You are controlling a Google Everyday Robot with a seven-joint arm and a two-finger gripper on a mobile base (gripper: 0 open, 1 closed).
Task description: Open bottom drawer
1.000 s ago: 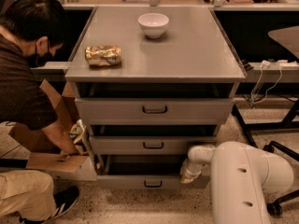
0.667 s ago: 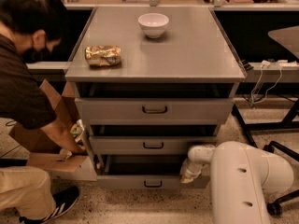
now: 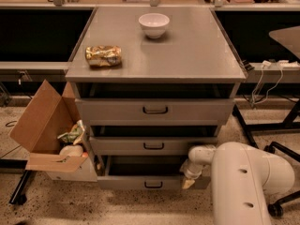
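Readable text: none.
Can: printed gold can on the cabinet top, its words too blurred to read.
Cardboard box (image 3: 42, 121): small dark marks on the front flap, not legible.
Gripper (image 3: 189, 182): no lettering; it sits at the right end of the bottom drawer (image 3: 126, 183) front.

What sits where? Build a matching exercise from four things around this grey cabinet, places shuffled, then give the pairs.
1. white round bowl
2. gold can lying on its side
3. open brown cardboard box
4. robot's gripper

A. floor, left of the grey cabinet
B. right end of the grey metal bottom drawer front
C. cabinet top, back centre
D. cabinet top, front left

Pairs: 1-C, 2-D, 3-A, 4-B
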